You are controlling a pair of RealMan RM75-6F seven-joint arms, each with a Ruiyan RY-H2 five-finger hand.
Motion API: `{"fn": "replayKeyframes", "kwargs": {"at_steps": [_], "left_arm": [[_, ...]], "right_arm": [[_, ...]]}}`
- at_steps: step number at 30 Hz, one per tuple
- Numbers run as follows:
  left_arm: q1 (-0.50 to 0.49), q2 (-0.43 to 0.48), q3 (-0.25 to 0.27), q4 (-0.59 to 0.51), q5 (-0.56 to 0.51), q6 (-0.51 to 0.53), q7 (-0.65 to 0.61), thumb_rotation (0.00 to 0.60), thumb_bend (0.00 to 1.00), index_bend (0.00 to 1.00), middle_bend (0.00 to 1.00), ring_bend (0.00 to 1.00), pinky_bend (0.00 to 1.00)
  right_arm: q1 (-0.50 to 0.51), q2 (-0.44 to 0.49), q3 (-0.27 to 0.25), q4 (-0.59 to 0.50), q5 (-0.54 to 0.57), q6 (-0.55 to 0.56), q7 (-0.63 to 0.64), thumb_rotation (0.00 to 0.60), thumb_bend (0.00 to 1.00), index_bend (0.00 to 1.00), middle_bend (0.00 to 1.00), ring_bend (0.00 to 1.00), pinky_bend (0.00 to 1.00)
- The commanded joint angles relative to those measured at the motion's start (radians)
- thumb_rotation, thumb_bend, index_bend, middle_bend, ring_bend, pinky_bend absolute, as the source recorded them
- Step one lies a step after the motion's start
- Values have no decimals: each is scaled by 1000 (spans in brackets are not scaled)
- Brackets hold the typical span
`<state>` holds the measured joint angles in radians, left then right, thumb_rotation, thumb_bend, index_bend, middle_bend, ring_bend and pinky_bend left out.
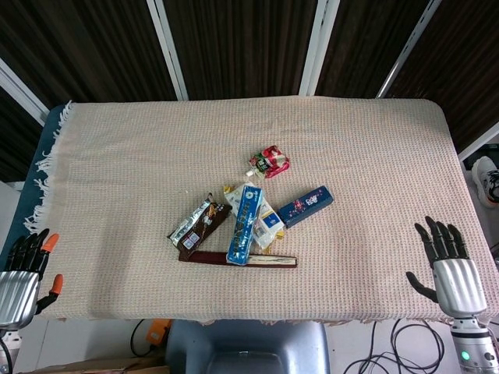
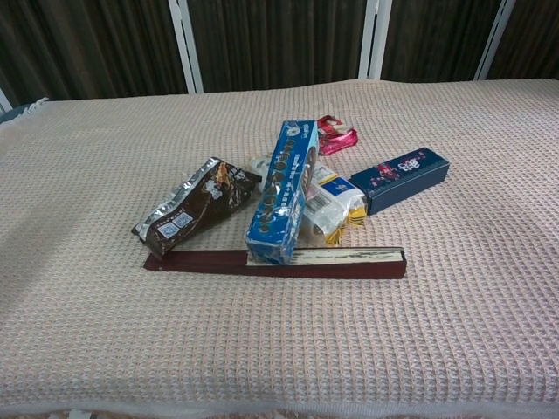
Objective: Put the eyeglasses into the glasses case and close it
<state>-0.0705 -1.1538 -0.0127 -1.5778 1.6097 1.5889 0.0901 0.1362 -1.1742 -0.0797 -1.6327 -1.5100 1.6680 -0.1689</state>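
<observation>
Both hands — left hand, right hand — spread, holding nothing; two blue boxes.

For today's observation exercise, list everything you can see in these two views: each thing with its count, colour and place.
tall box: one, light blue, centre, leaning across the pile
dark box: one, navy, right of the pile
snack bag: one, brown and silver, left of the pile
long flat box: one, dark red, nearest edge of the pile
small wrapper: one, red, behind the pile
packet: one, white and yellow, under the tall box
tablecloth: one, beige, covering the table
left hand: black fingers, orange tips, lower left corner
right hand: black fingers spread, lower right
</observation>
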Motion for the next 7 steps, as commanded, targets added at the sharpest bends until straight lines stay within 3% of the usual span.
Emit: {"fn": "replayKeyframes", "kwargs": {"at_steps": [1, 7], "left_arm": [[1, -1, 0, 0, 0, 0, 3, 600, 440, 0, 0, 0, 40], [1, -3, 2, -1, 0, -7, 12, 600, 440, 0, 0, 0, 41]], "right_arm": [[-6, 4, 10, -2, -9, -11, 3, 600, 350, 37, 0, 0, 0], [-13, 6, 30, -2, -15, -31, 7, 600, 350, 38, 0, 0, 0]]}}
